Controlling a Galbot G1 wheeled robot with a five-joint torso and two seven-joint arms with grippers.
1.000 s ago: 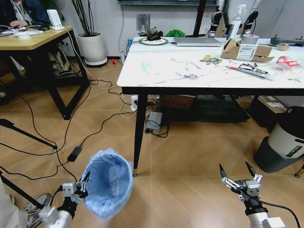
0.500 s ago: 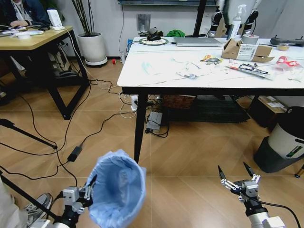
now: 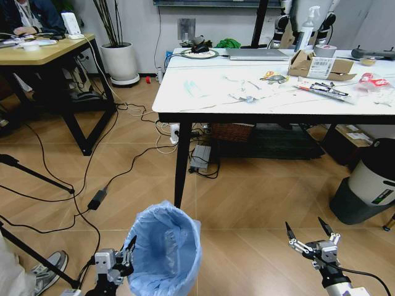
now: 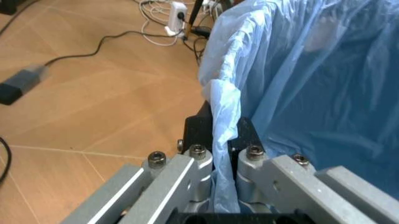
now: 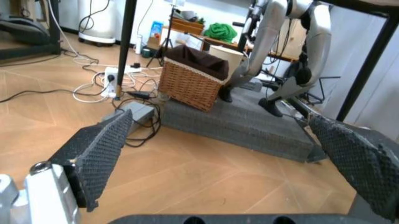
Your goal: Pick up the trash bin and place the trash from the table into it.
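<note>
The trash bin (image 3: 166, 253), lined with a crinkly light-blue bag, hangs at the lower left of the head view. My left gripper (image 3: 128, 251) is shut on its rim. In the left wrist view the fingers (image 4: 249, 140) clamp the bag-covered rim of the trash bin (image 4: 324, 93). The trash lies spread on the white table (image 3: 185, 102): crumpled tissues (image 3: 247, 91), a torn cardboard box (image 3: 318, 64), and a red-and-white wrapper (image 3: 373, 79). My right gripper (image 3: 310, 234) hovers open low at the right, holding nothing, its black pads (image 5: 103, 149) wide apart.
A black table leg (image 3: 181, 163) stands just behind the bin. Cables (image 3: 92, 191) run across the wooden floor. A white-and-black cylinder (image 3: 370, 182) stands at the right. A wicker basket (image 5: 193, 77) sits under the table. A yellow desk (image 3: 43, 52) is at the back left.
My left gripper has carried the bin to the right and nearer, and the bin has tipped so its opening faces more upward. The right gripper has sunk slightly.
</note>
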